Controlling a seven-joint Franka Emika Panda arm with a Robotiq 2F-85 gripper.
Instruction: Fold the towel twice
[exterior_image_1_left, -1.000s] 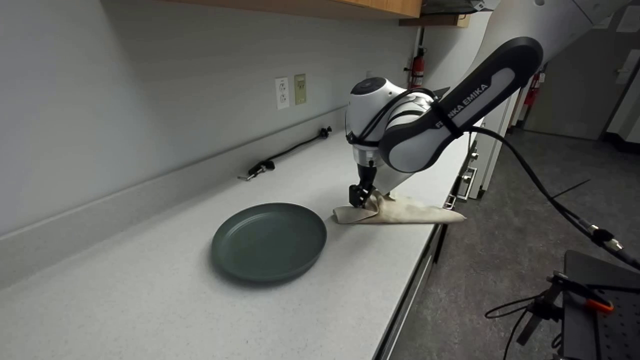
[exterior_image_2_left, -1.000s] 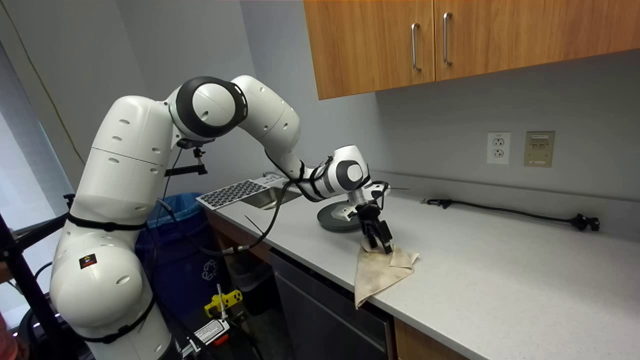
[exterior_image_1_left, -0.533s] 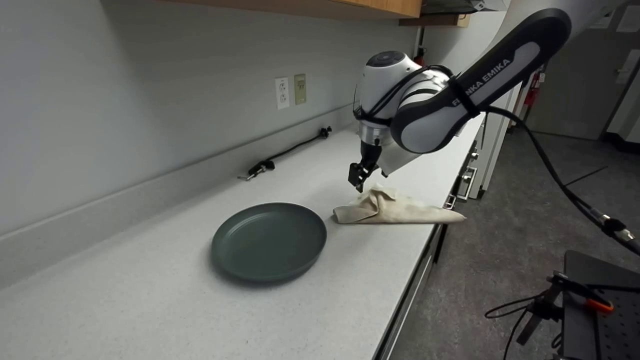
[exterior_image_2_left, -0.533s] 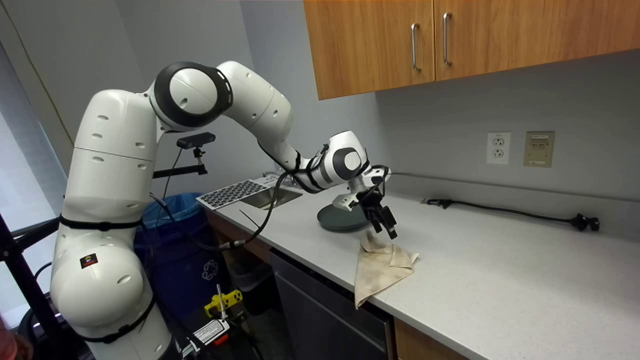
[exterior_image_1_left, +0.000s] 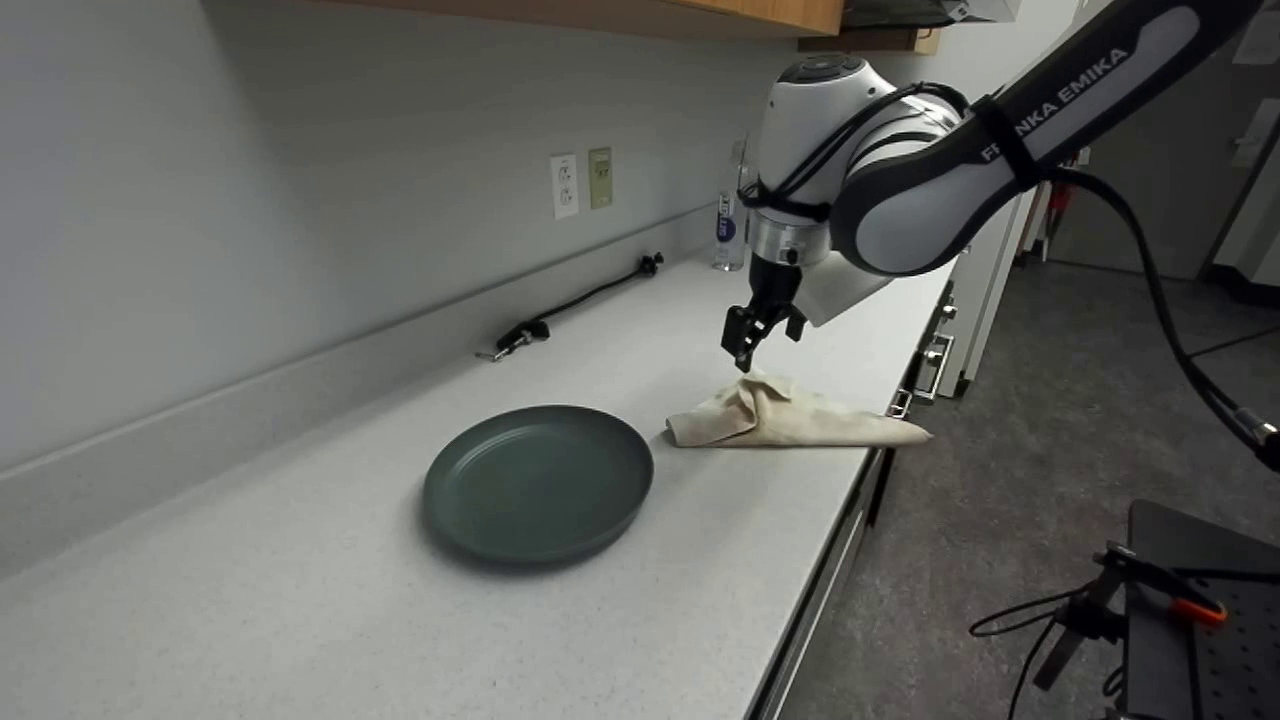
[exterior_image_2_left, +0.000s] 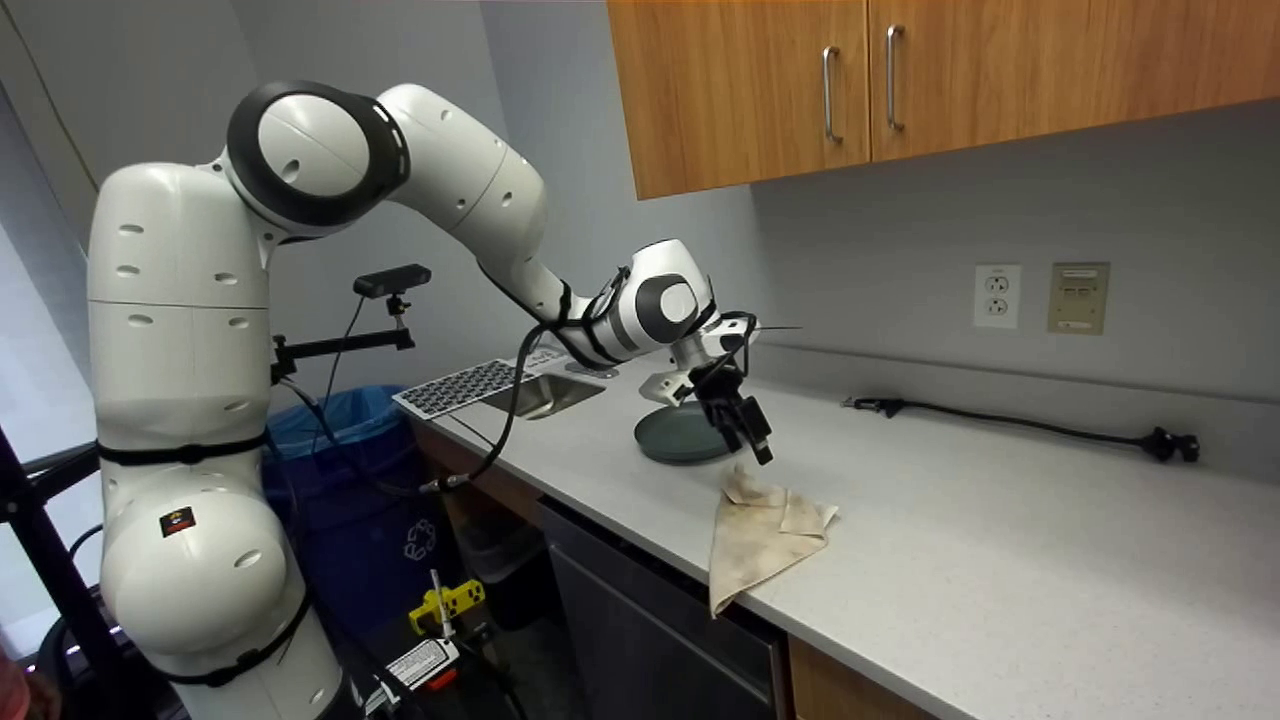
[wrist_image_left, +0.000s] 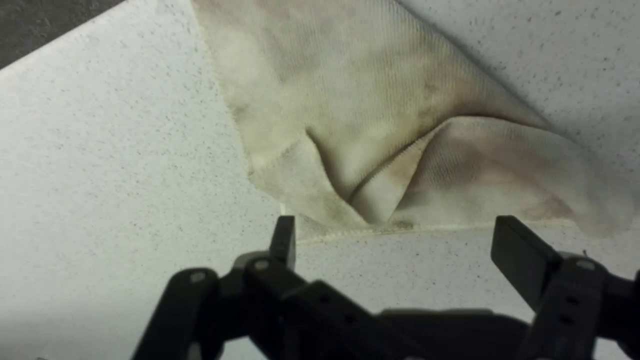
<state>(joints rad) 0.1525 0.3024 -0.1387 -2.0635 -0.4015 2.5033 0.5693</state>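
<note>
Ok, gripper (wrist_image_left: 392, 242) is unclamped, jaws spread wide, hanging above the counter (exterior_image_1_left: 300, 610) at one edge of the towel (wrist_image_left: 340, 65). Towel lies on the counter, beige, blotchy, rumpled; part of it is folded over and bunched near the gripper, and a corner pokes out past the counter's front edge. Dark green plate (exterior_image_1_left: 540, 485) sits near the towel, apart from it. Farther out: black rod (exterior_image_2_left: 1030, 423) lying near the wall (exterior_image_2_left: 880, 270), clear bottle (exterior_image_1_left: 727, 250) standing by it.

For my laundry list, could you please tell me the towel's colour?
The towel is cream-beige with faint brownish patches, clearest in the wrist view.
</note>
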